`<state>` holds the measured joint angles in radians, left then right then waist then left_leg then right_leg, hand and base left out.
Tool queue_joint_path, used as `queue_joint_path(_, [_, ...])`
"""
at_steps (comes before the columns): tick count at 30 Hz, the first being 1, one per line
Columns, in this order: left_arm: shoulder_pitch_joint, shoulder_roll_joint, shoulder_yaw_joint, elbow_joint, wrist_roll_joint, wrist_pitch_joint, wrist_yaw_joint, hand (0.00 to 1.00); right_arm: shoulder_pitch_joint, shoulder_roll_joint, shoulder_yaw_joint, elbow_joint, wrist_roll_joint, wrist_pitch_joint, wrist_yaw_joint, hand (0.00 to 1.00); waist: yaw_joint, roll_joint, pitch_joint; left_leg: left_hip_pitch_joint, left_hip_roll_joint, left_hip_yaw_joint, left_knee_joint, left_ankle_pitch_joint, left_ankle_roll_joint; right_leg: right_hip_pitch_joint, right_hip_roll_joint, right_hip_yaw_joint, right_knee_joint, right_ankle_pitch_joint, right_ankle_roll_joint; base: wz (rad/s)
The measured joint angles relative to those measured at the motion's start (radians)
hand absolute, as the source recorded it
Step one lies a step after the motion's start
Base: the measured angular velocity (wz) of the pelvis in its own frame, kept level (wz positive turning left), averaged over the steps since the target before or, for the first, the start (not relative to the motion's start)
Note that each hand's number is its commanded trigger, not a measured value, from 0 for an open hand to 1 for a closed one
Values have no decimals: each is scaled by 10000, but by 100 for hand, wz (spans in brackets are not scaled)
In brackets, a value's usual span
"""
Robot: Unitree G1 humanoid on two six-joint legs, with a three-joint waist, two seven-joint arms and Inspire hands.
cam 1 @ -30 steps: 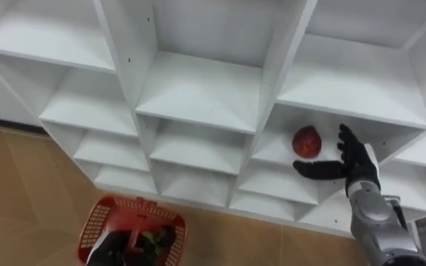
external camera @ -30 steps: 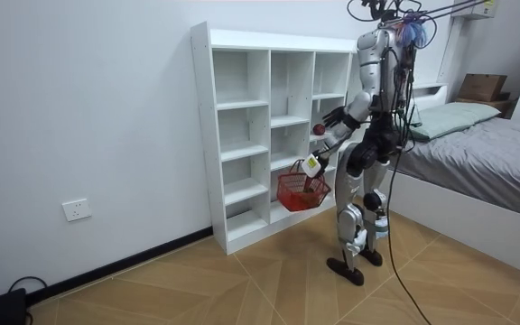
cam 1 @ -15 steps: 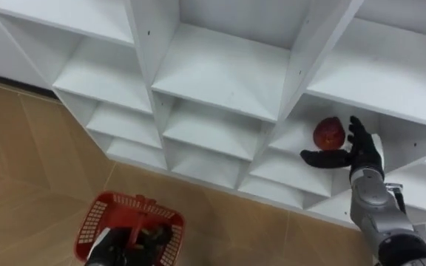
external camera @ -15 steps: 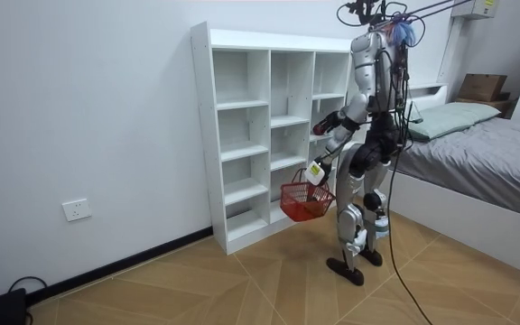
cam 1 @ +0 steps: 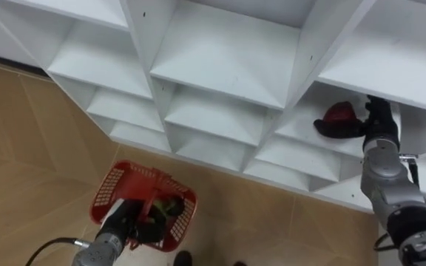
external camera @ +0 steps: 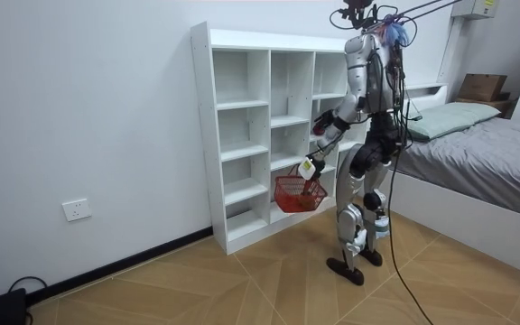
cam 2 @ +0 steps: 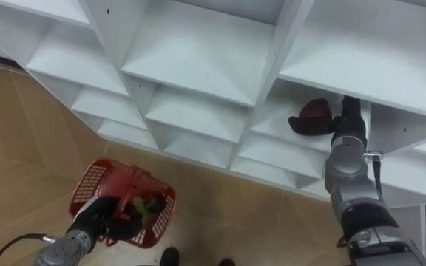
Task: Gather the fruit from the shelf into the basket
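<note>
Against the right hand's (cam 1: 379, 125) palm, in a closet (cam 1: 228, 59) cubby, sits the fruit (cam 1: 340, 112). A second ago the hand stood open beside it; now it is still open, so the grasp is not yet made. Low to its left, the left hand (cam 1: 128, 226) clasps the basket (cam 1: 106, 196) handle.

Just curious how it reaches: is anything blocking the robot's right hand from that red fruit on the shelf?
Nothing visible does. The right hand is right against the red fruit inside its shelf compartment. The left hand holds the red basket below.
</note>
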<state>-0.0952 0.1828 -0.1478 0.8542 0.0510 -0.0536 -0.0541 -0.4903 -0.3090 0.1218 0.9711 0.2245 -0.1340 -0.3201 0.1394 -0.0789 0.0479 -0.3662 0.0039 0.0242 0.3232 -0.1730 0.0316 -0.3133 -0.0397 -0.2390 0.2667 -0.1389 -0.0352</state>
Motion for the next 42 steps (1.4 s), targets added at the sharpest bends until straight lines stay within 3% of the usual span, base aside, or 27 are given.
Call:
queue_joint_path(5, [-303, -69, -494, 2, -30, -26, 35, 100, -7, 2, 39, 81, 75, -90, -71, 0, 20, 15, 12, -53, -5, 183, 9, 23, 38, -250, -42, 212, 256, -2, 3, -12])
queue_joint_path(20, [-451, -131, -1102, 77, -204, -135, -12, 100, -91, -124, 152, 96, 54, -81, -377, 0, 7, 54, 44, -258, -12, 432, 56, 66, 102, -663, -106, 429, 609, -5, 8, -3])
queue_joint_path(42, [-805, -296, -1228, 118, -352, -134, -221, 100, -360, -114, 245, 101, -490, 38, -256, 0, 24, 23, 60, -430, -5, 558, 99, 84, 130, -866, -120, 478, 601, -5, 7, 0])
